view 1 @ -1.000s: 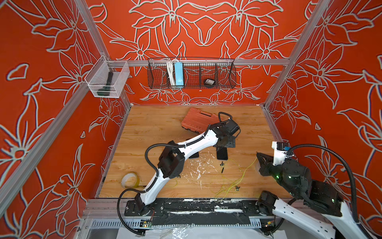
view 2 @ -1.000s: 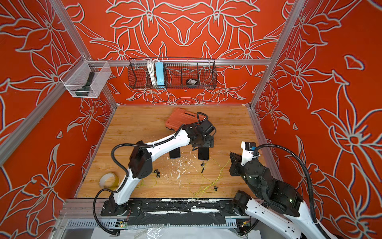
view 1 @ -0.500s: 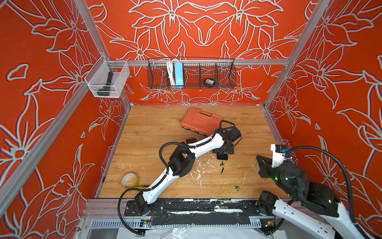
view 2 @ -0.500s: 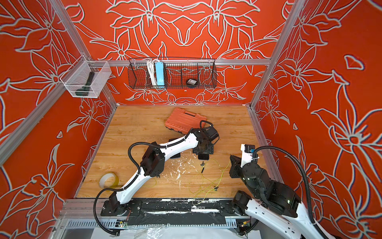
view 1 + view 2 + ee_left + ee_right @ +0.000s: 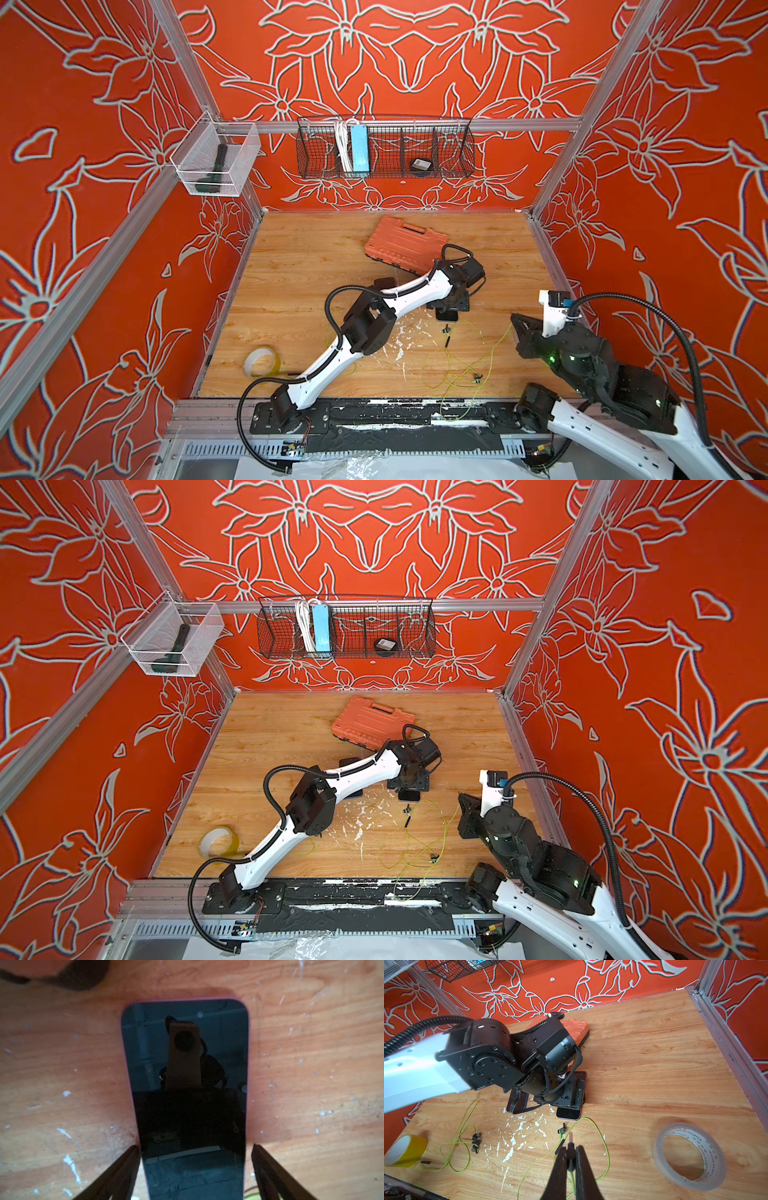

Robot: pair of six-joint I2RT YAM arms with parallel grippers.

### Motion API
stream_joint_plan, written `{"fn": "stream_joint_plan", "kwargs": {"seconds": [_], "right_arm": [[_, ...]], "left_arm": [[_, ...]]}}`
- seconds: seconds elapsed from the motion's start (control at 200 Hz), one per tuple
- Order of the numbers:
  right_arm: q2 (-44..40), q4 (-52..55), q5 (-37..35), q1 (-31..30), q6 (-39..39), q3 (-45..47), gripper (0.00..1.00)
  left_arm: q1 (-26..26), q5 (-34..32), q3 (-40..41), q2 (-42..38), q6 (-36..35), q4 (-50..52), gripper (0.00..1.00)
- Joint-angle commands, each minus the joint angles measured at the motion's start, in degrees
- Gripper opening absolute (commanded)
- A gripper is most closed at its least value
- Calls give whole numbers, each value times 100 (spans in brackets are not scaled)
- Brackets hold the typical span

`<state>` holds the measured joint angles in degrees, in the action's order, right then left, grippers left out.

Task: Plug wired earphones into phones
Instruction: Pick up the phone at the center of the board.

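1. Wooden bench (image 5: 291, 270), orange flowered walls (image 5: 415, 62).
2. Left claw (image 5: 194, 1147) spread astride a phone (image 5: 185, 1059), likely to steady it.
3. Right claw (image 5: 572, 1148) pinches earphone plug (image 5: 570, 1144), aimed at that phone ahead.

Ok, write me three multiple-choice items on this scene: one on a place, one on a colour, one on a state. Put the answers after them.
1. Where does the orange case lie?
A) hanging on a wall
B) flat on the table, towards the back
C) in the right arm's grip

2. What colour is the earphone cable?
A) white
B) red
C) yellow-green

3. What are the right fingers doing?
A) pinching the black plug
B) standing wide open
C) gripping a tape roll

Answers: 1 B, both top views show it lying on the wood there; 2 C, the right wrist view shows it bright yellow-green; 3 A, the plug sits clamped between them, its tip sticking out.
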<state>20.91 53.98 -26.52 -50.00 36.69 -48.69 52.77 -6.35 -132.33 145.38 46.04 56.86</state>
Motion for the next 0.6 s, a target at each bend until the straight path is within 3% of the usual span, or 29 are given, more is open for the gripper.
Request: {"fn": "stream_joint_plan", "kwargs": {"seconds": [0.0,0.325,0.47,0.596], "right_arm": [[15,-48,67,-38,51,79,5],[13,36,68,-43,54,53,5],[62,65,84,-44,11,13,5],[114,94,107,-45,-8,-11,6]], "left_arm": [[-21,-59,-34,267,36,141,83],[-4,-160,-12,351,-112,191,65],[3,-204,36,348,-69,324,65],[5,-255,129,301,-128,390,71]]}}
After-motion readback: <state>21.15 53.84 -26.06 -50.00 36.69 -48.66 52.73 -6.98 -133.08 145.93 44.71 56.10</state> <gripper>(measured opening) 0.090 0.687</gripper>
